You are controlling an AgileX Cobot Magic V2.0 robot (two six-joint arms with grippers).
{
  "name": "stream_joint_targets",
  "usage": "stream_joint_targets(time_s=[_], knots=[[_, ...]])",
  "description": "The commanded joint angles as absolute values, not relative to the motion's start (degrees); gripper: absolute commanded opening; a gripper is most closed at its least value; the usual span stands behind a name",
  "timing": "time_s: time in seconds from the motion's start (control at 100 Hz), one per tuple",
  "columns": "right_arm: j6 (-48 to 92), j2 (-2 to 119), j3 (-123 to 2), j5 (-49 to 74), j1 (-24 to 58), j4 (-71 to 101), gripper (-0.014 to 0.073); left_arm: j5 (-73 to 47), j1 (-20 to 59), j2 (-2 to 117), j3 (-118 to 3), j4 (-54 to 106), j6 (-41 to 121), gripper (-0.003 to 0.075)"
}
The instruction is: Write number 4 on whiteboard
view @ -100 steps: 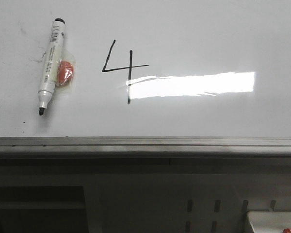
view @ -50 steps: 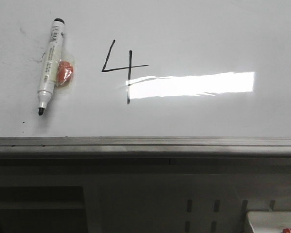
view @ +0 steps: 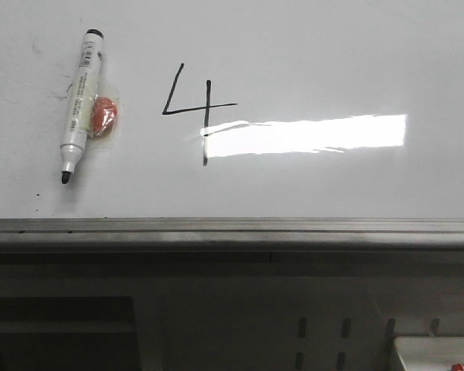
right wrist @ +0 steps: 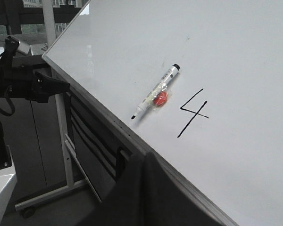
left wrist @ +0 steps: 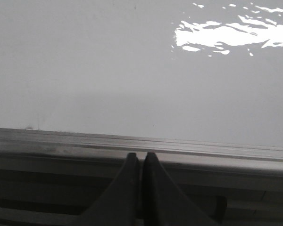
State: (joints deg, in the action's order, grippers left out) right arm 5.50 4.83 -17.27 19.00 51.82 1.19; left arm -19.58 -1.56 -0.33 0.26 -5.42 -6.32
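Nothing's budged in the last second: the number 4 sits finished mid-whiteboard, marker lying beside it. Left fingers and right fingers pressed together, empty. Looks done.

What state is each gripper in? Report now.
Left gripper: closed, holding nothing, near the whiteboard rail.
Right gripper: closed, holding nothing; the marker lies on the board.

left pincer dark, smooth curved tapering fingers, right pincer matte black
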Motion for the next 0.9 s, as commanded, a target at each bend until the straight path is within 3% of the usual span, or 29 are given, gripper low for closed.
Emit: stream_joint_targets(time_s=[0.0,0.6,0.74,0.89], knots=[[5.76,5.48,-18.69,14.66,51.56,0.46,-0.0065,-16.75,-1.67,-1.77,2.16,-5.39,-6.95,-0.002],[5.76,5.48,-18.06,14.33,51.15,0.39,-0.0065,-16.75,-1.67,-1.77,2.16,-5.39,-6.95,-0.002],[5.76,5.48,-18.06,12.74,46.5,-0.73,-0.0065,-16.75,-1.67,-1.77,2.16,-5.39,-6.95,-0.002],[5.76,5.48,-18.06,12.65,35.86,-0.73,-0.0065,-16.75,-1.67,-1.77,2.16,-5.39,-6.95,-0.002]])
